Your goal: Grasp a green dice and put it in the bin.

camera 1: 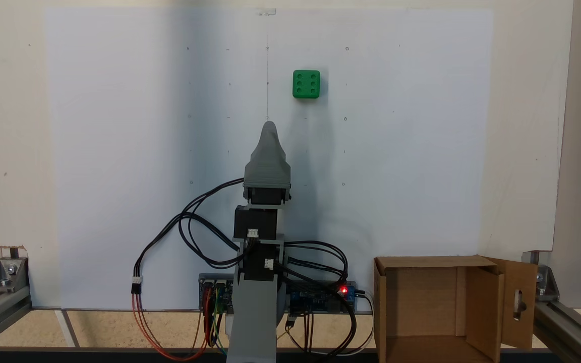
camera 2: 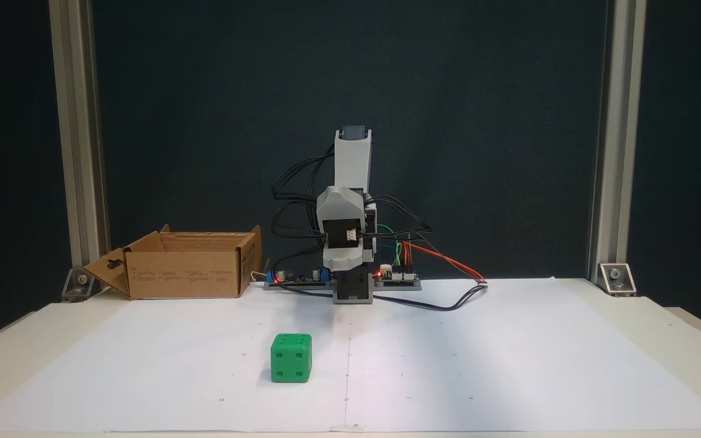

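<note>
The green dice (camera 1: 306, 84) (camera 2: 291, 358) rests on the white paper sheet, six pips up in a fixed view from above. The arm is folded over its base, and my gripper (camera 1: 269, 126) (camera 2: 343, 263) points toward the dice but stays well short of it and slightly to its left in that view. Just a single grey tip shows, with no gap visible, so I cannot tell its state. Nothing is held. The bin (camera 1: 421, 262) (camera 2: 186, 274), an open brown cardboard box with a slotted flap, sits beside the arm's base.
The controller boards (camera 1: 321, 297) and loose cables (camera 1: 189, 237) lie around the arm's base. Aluminium frame posts (camera 2: 76, 152) stand at the table's back corners. White paper (camera 1: 119, 151) covers most of the table.
</note>
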Motion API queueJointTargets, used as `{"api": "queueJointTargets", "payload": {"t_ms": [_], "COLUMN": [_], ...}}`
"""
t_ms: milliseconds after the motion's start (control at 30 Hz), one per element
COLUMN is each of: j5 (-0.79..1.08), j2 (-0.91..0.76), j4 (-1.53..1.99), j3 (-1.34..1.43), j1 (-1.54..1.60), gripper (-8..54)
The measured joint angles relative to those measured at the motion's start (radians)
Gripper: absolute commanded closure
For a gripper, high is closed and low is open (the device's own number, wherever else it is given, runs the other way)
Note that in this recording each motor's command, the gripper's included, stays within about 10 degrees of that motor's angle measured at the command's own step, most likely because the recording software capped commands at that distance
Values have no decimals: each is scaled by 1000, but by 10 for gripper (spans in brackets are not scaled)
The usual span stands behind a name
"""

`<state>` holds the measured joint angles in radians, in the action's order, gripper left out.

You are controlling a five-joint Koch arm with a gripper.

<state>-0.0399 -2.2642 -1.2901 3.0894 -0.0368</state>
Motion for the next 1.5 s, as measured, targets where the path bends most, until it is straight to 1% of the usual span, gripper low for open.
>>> {"api": "queueJointTargets", "payload": {"t_ms": [1233,1333,1500], "j5": [8,8,8], "j2": [0,0,0], "j4": [0,51,272], "j3": [-5,-46,-107], "j1": [-5,-18,-41], "gripper": [24,25,25]}}
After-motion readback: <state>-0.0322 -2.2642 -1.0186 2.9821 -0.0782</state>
